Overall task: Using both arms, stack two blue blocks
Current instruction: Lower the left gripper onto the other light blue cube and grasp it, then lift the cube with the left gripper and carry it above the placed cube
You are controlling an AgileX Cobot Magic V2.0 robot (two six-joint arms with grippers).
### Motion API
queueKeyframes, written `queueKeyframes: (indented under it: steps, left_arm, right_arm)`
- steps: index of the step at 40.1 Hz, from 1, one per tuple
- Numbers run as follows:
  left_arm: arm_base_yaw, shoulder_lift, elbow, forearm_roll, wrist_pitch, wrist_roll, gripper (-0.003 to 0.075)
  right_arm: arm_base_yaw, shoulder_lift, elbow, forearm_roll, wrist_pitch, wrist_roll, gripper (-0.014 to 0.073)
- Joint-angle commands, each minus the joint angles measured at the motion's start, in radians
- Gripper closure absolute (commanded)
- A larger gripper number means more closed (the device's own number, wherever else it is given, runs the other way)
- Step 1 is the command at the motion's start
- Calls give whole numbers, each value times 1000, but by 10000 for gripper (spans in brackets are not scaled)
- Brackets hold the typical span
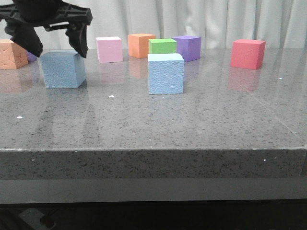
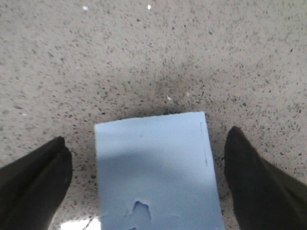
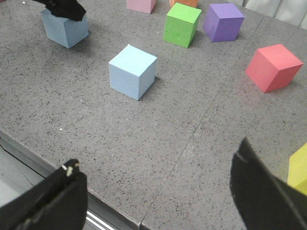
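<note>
Two pale blue blocks rest on the grey stone table. One blue block (image 1: 63,70) (image 2: 156,172) (image 3: 64,28) sits at the left, and my left gripper (image 1: 53,45) (image 2: 146,155) hangs open just above it, a finger off each side, not touching. The other blue block (image 1: 165,73) (image 3: 133,71) stands alone near the table's middle. My right gripper (image 3: 156,175) is open and holds nothing, high over the table's front right edge, well away from both blocks. It does not show in the front view.
Along the back stand a pink cube (image 1: 109,49), orange cube (image 1: 141,45), green cube (image 1: 162,46), purple cube (image 1: 187,47) and red cube (image 1: 248,53). Another orange cube (image 1: 12,54) sits far left. A yellow cube (image 3: 299,170) lies by my right gripper. The table edge (image 1: 153,151) runs across the front.
</note>
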Motion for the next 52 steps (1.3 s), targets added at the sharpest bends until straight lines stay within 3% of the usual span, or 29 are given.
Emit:
queueKeyframes:
  steps: [1,11,22,28,31,36,41,44,52]
  left_arm:
    - [1,-24,-35,-6,-50,-12,92]
    - [1,18,-35,-6,-59,-12,111]
    - [1,22,-42,-6,-57,-12,319]
    - [1,22,-108,-9,-29,55,334]
    - [-6,22,-169,-34,11,144,334]
    - [-26,22,-283,-225,101,455,334]
    - [-51,25,-381,-545,242,964,334]
    - [-76,25,-411,-668,320,1185,334]
    - [-174,27,-436,-609,245,1290,334]
  right_arm:
    - [1,0,-24,9,-70,-7,-19]
    - [1,0,-24,9,-70,-7,-19]
    - [1,0,-24,9,-70,-7,-19]
    - [1,0,-24,9,-70,-7,-19]
    - [1,0,-24,9,-70,-7,-19]
    - [1,0,-24,9,-70,-7,-19]
    - [1,0,-24,9,-70,-7,-19]
    - [1,0,-24,9,-70,-7,-19]
    - [1,0,-24,9,-70,-7,-19]
